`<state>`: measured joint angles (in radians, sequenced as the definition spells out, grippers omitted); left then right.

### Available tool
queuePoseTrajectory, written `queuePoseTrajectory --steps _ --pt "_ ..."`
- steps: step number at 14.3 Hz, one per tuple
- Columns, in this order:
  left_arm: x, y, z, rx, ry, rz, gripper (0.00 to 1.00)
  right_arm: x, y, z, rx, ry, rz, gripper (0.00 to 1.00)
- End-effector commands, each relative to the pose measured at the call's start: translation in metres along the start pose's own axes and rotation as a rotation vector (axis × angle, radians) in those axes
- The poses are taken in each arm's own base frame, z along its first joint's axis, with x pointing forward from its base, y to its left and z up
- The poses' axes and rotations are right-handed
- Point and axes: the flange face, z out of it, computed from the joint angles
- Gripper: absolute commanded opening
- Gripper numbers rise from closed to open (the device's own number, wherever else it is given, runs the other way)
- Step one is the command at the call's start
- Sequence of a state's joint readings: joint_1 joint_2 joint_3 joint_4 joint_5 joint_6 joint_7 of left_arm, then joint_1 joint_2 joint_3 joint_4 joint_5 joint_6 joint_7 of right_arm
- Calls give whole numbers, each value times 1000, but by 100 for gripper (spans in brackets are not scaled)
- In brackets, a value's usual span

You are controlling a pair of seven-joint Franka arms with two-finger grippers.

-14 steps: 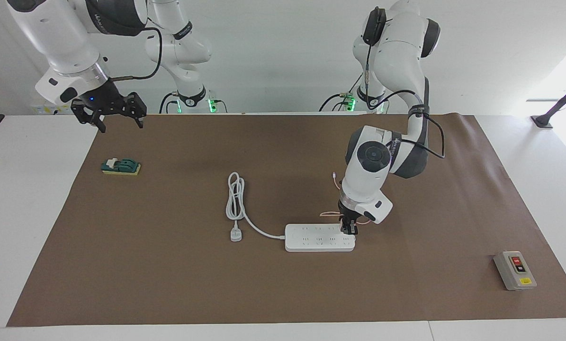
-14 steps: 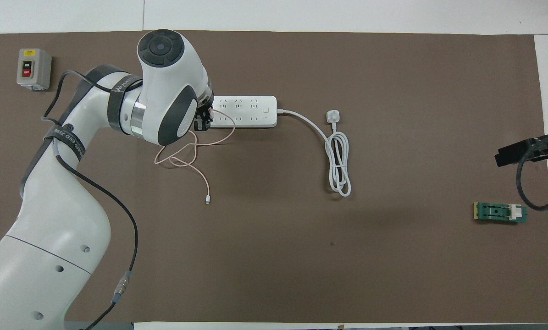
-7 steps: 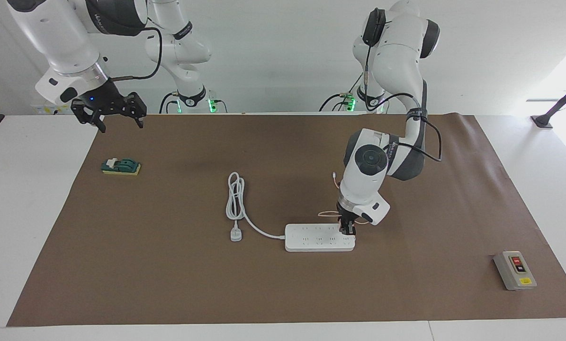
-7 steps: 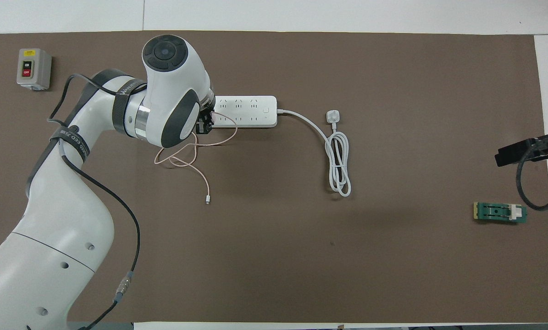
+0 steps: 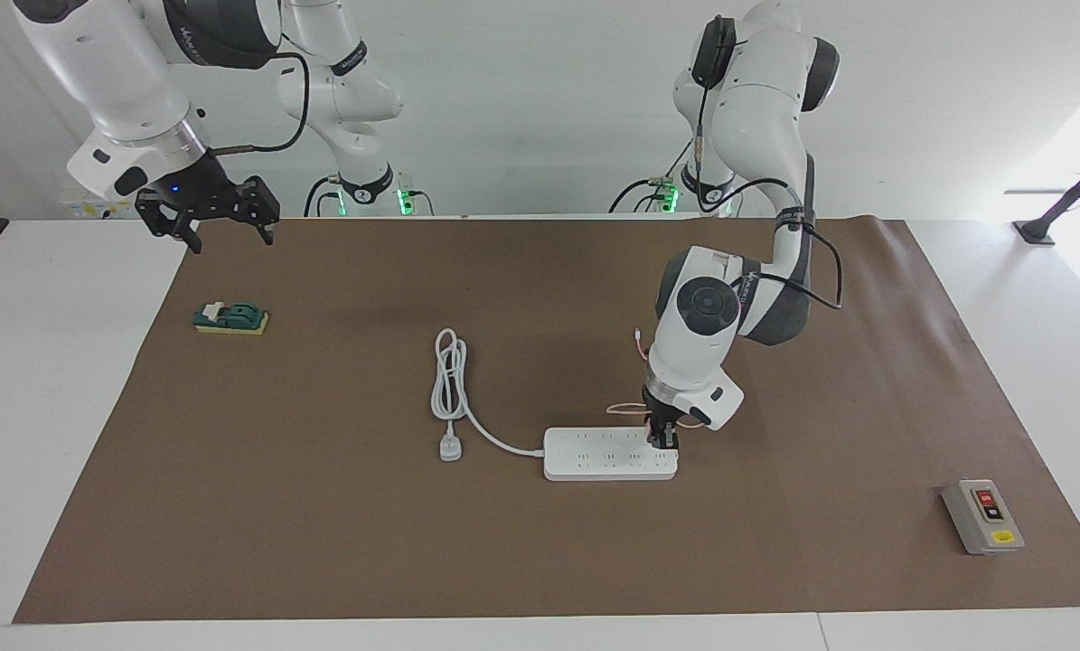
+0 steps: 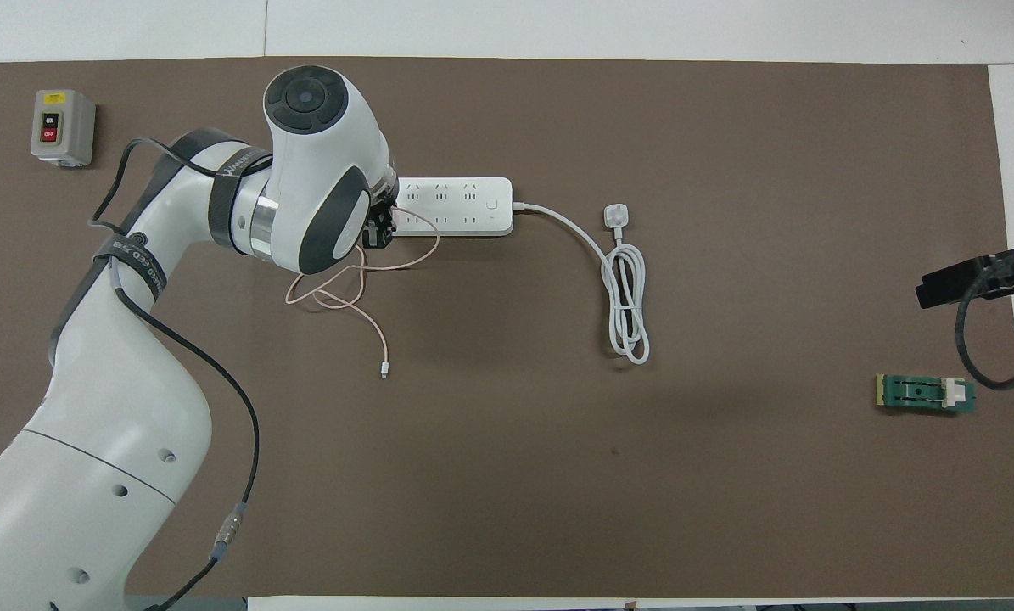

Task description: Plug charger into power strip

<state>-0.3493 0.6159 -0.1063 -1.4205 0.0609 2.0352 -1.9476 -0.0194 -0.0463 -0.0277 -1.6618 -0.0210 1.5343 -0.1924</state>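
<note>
The white power strip [image 5: 594, 457] lies on the brown mat, and it also shows in the overhead view [image 6: 464, 204]. My left gripper [image 5: 663, 440] points down onto the strip's end toward the left arm's end of the table, and is shut on the charger. The charger's cube is mostly hidden between the fingers. Its thin pink cable [image 6: 362, 316] loops on the mat nearer to the robots than the strip. My right gripper [image 5: 223, 237] is open and empty, and waits in the air over the middle of the mat's edge on its own side.
The strip's thick white cord [image 5: 449, 380] lies coiled beside it, ending in a white plug [image 5: 450, 449]. A grey box with red and black buttons [image 5: 982, 515] stands at the left arm's end. A green and yellow block [image 5: 230, 318] lies at the right arm's end.
My left arm's wrist has shifted a little along the strip toward the right arm's end, with the gripper staying on the strip's end. The right arm has not moved.
</note>
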Motion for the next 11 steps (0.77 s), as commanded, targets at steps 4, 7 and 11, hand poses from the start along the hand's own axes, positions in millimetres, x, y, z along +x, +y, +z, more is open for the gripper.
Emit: queuePoseTrajectory --steps 4,7,11 --pt "2 -7 19 13 11 27 0 -6 2 -1 15 6 13 100" --pt "10 -6 -6 -10 8 9 91 -6 2 -1 15 6 13 100" --pt "29 -4 -40 -35 4 -10 100 -6 2 -1 15 6 13 100"
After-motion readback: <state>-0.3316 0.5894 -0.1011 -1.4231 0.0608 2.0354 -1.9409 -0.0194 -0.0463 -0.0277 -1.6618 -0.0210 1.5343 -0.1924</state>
